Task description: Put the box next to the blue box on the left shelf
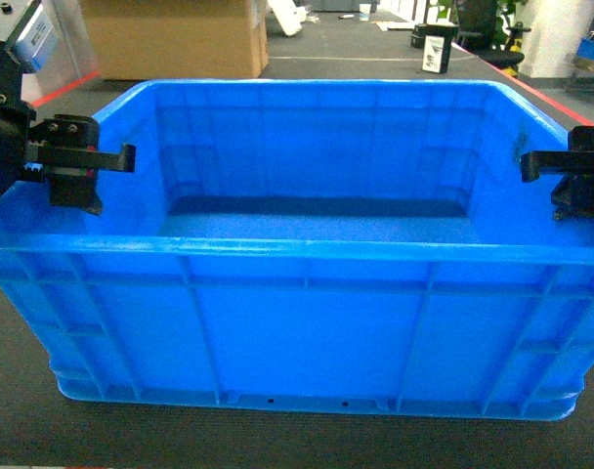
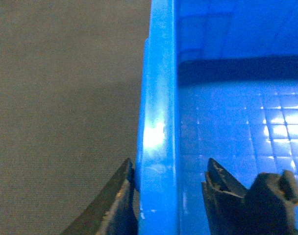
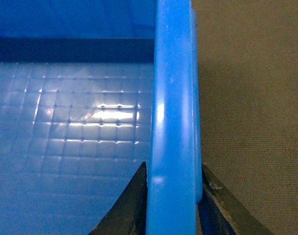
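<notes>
The box (image 1: 307, 322), a large bright-blue crate with nothing in it, stands on dark grey carpet right in front of me. My left gripper (image 1: 92, 176) straddles its left rim (image 2: 159, 98). The outer finger (image 2: 120, 196) touches the rim's outside, while the inner finger (image 2: 220, 188) stands apart from the wall, so this gripper (image 2: 169, 166) is open. Over on the other side, my right gripper (image 1: 563, 181) is shut on the right rim (image 3: 173, 73), with both fingers of the gripper (image 3: 173, 169) pressed against it. The blue box and the left shelf are out of view.
A big cardboard carton (image 1: 175, 39) stands behind the crate at the back left. A small black-and-white container (image 1: 436, 49) sits on the floor at the back right, with office chairs (image 1: 492, 29) beyond it. Red floor lines run along both sides.
</notes>
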Motion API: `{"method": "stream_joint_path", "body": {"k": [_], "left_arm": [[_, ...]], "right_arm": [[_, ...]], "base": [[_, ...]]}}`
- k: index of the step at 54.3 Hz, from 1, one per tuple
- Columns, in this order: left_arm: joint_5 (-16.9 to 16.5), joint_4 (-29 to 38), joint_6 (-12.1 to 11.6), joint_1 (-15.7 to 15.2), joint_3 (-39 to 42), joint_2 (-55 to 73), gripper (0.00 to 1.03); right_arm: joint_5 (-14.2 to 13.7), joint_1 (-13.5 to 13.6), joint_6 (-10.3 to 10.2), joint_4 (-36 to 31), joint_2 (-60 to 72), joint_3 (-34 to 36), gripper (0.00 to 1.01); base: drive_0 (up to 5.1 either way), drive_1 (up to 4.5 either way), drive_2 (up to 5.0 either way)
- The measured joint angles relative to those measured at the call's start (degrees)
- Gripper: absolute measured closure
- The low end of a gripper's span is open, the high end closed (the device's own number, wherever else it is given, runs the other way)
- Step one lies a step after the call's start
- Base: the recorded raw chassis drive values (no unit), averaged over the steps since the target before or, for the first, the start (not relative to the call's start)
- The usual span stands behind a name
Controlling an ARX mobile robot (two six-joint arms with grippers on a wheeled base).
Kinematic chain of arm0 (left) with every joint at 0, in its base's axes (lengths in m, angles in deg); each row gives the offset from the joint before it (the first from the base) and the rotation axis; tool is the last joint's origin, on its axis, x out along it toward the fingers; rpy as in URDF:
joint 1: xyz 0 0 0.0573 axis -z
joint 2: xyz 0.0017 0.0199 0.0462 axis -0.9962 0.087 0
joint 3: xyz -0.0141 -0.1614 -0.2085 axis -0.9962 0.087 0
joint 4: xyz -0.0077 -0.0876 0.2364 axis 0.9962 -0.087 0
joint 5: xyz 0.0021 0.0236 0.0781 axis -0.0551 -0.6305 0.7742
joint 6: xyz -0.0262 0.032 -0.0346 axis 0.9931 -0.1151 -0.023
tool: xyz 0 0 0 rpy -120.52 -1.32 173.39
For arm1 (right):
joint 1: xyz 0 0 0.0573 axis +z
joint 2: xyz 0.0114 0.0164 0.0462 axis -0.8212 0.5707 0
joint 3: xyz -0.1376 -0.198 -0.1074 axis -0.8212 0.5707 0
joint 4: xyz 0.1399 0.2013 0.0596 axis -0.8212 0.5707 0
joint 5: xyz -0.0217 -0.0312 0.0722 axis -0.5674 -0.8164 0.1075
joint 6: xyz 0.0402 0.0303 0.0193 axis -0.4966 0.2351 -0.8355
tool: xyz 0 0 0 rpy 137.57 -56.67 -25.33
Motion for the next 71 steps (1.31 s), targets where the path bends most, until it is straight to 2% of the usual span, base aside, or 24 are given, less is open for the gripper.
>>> {"method": "stream_joint_path", "body": {"k": [7,12,20,26,33,41,48,55,61,66,71], "left_arm": [[0.57,0.44,0.26,-0.33,-0.07,-0.22,0.8],[0.42,5.22,0.39,0.0,2.47,-1.73,0.89],[1.22,14.19,1.11,1.36,9.64,-6.99,0.9],[2.97,20.94,1.84,3.04,15.37,-13.77,0.9],[5.33,25.83,1.77,4.98,20.22,-19.8,0.9],[10.19,34.36,-0.39,8.52,27.85,-26.25,0.9],[15.37,39.98,-2.36,12.33,34.47,-30.56,0.9],[20.06,42.42,-4.11,16.57,38.49,-35.3,0.9],[24.59,42.62,-5.77,20.94,40.19,-41.62,0.9],[25.81,41.4,-6.32,22.56,40.57,-44.41,0.9],[25.88,38.86,-6.16,22.73,40.63,-45.9,0.9]], "right_arm": [[-0.09,0.0,-0.09,-1.66,0.0,0.42,0.79],[-0.07,0.02,-0.5,-4.83,-1.03,2.78,0.79],[-0.13,0.09,-0.81,-11.34,-5.49,8.41,0.8],[-1.64,0.74,-0.37,-14.95,-12.39,12.55,0.8],[-3.61,1.7,0.02,-16.2,-18.82,15.45,0.8],[-5.01,2.82,-0.46,-16.24,-26.23,19.96,0.8],[-7.96,4.92,-1.68,-14.29,-32.94,24.52,0.8],[-11.02,6.86,-2.03,-11.47,-39.93,27.45,0.8],[-14.8,9.29,-1.7,-9.75,-47.43,29.38,0.8],[-16.02,10.23,-1.7,-9.18,-49.94,30.18,0.81],[-17.07,11.08,-1.6,-9.25,-50.36,31.01,0.81]], "base": [[0.0,0.0,0.0],[0.0,0.0,0.0],[0.0,0.0,0.0],[0.0,0.0,0.0],[0.0,0.0,0.0],[0.0,0.0,0.0],[0.0,0.0,0.0],[0.0,0.0,0.0],[0.0,0.0,0.0],[0.0,0.0,0.0],[0.0,0.0,0.0]]}}
